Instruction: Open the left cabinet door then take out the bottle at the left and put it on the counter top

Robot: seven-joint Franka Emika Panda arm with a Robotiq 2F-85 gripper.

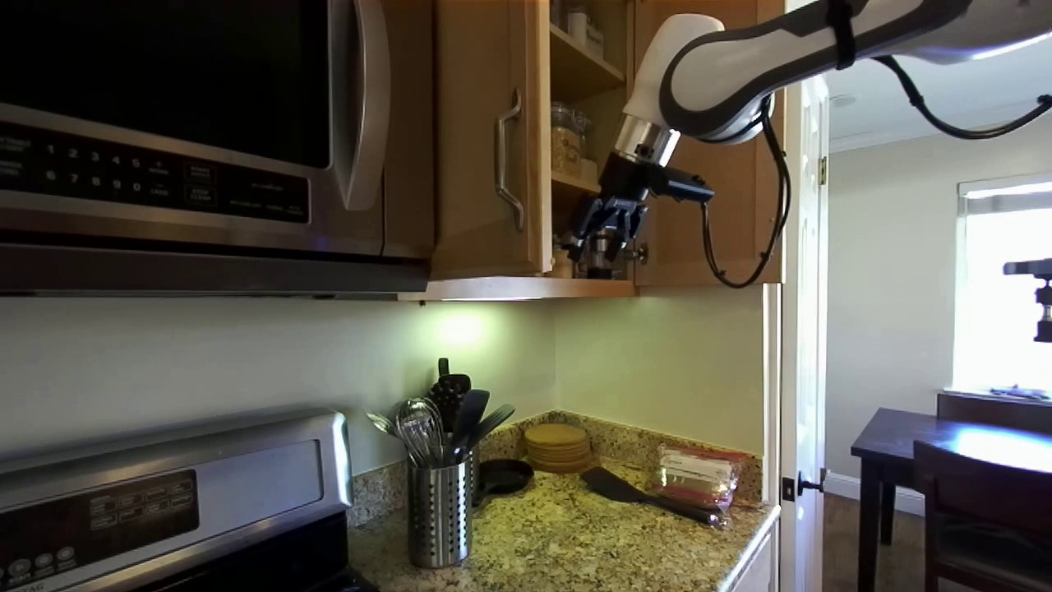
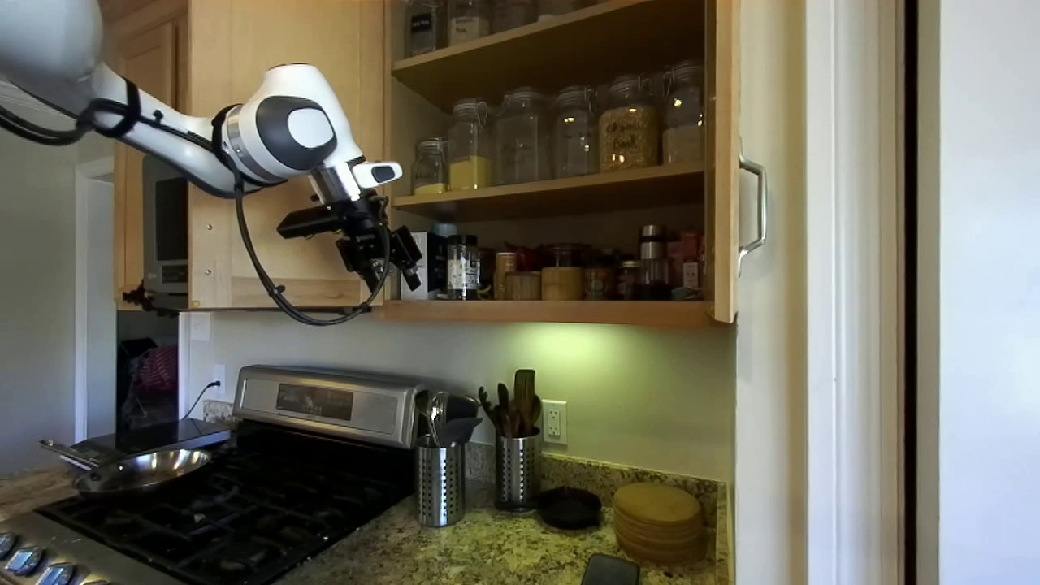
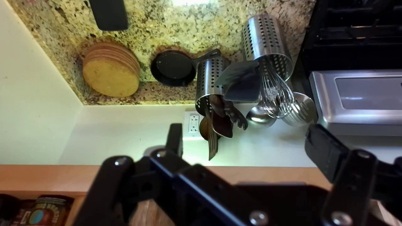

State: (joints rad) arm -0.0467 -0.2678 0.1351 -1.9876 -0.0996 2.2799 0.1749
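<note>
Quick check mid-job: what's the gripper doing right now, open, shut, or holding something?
Gripper: open, fingers spread wide apart, nothing held between them.

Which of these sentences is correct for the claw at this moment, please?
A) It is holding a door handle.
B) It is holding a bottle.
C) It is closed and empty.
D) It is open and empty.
D: in the wrist view the claw has its fingers spread wide apart, with nothing gripped between them.
</note>
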